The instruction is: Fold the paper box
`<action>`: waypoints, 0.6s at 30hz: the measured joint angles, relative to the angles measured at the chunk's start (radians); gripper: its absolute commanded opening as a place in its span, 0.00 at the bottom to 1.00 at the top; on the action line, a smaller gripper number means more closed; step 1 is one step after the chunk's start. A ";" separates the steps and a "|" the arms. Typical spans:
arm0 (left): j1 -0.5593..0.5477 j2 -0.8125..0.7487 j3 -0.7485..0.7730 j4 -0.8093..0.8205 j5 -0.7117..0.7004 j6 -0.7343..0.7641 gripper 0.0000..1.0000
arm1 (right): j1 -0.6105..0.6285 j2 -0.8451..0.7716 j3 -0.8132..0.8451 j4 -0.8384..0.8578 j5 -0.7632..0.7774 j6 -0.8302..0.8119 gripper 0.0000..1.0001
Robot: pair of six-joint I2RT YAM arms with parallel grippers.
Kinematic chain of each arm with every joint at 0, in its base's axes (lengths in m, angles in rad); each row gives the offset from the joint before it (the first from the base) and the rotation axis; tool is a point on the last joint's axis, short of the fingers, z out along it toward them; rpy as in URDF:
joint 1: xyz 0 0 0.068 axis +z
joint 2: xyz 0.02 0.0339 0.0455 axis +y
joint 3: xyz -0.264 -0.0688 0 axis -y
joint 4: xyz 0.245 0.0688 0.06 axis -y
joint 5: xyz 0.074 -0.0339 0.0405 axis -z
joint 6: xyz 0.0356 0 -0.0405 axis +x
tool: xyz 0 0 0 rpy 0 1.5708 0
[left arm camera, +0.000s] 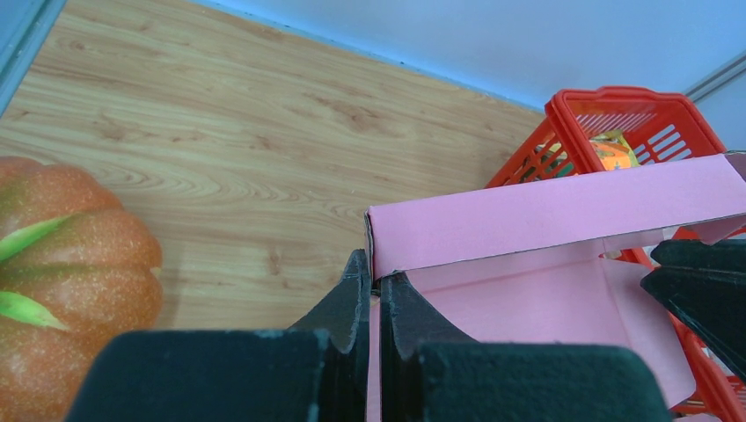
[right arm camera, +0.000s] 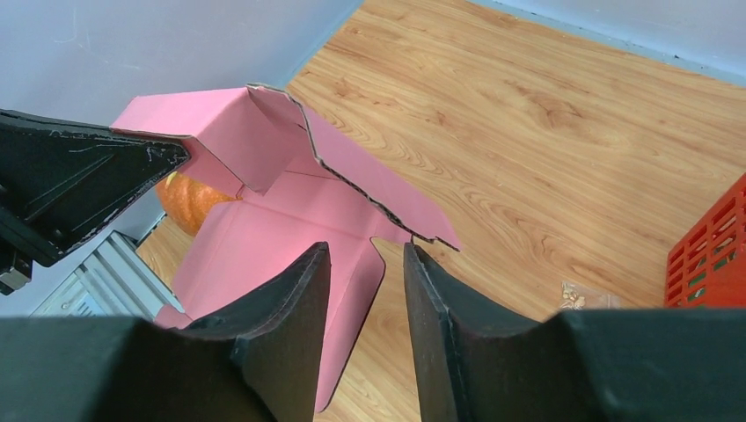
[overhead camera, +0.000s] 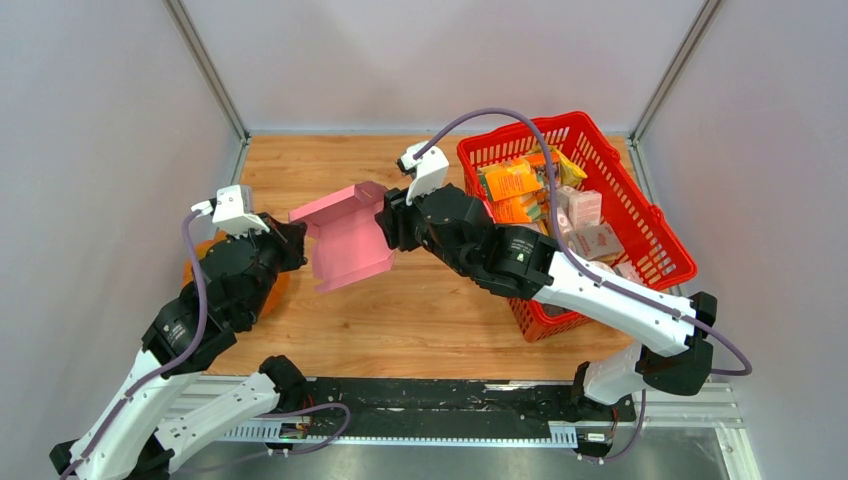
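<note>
The pink paper box is held up off the table, partly folded, with one long wall turned up and its flaps spread. My left gripper is shut on the box's left edge; in the left wrist view both fingertips pinch the cardboard at a corner, the gripper showing only a thin pink strip between them. My right gripper sits at the box's right side. In the right wrist view that gripper is open, and the box lies beyond and below its fingertips, not pinched.
An orange pumpkin sits on the table under my left arm, also in the left wrist view. A red basket of groceries stands at the right, under my right arm. A small clear packet lies on the wood near the basket.
</note>
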 measured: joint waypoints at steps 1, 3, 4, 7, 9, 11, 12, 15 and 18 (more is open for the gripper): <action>0.000 0.000 0.000 0.000 0.000 0.000 0.00 | 0.000 0.000 0.000 0.000 0.001 0.000 0.42; 0.000 0.000 0.000 0.000 0.000 0.000 0.00 | -0.002 0.000 0.000 0.000 0.002 0.000 0.43; 0.000 0.000 0.000 0.000 0.000 0.000 0.00 | -0.002 0.000 0.000 0.000 0.003 0.000 0.43; 0.000 0.000 0.000 0.000 0.000 0.000 0.00 | -0.002 0.000 0.006 -0.010 0.010 -0.001 0.45; 0.000 0.000 0.000 0.000 0.000 0.000 0.00 | -0.002 0.001 0.018 -0.026 0.018 -0.004 0.45; 0.000 0.000 0.000 0.000 0.000 0.000 0.00 | -0.003 0.002 0.029 -0.035 0.026 -0.008 0.45; 0.000 0.000 0.000 0.000 0.000 0.000 0.00 | -0.003 0.004 0.034 -0.038 0.029 -0.008 0.46; 0.000 0.000 0.000 0.000 0.000 0.000 0.00 | -0.004 0.014 0.047 -0.042 0.034 -0.009 0.45; 0.000 0.000 0.000 0.000 0.000 0.000 0.00 | -0.003 0.033 0.061 -0.042 0.026 -0.009 0.37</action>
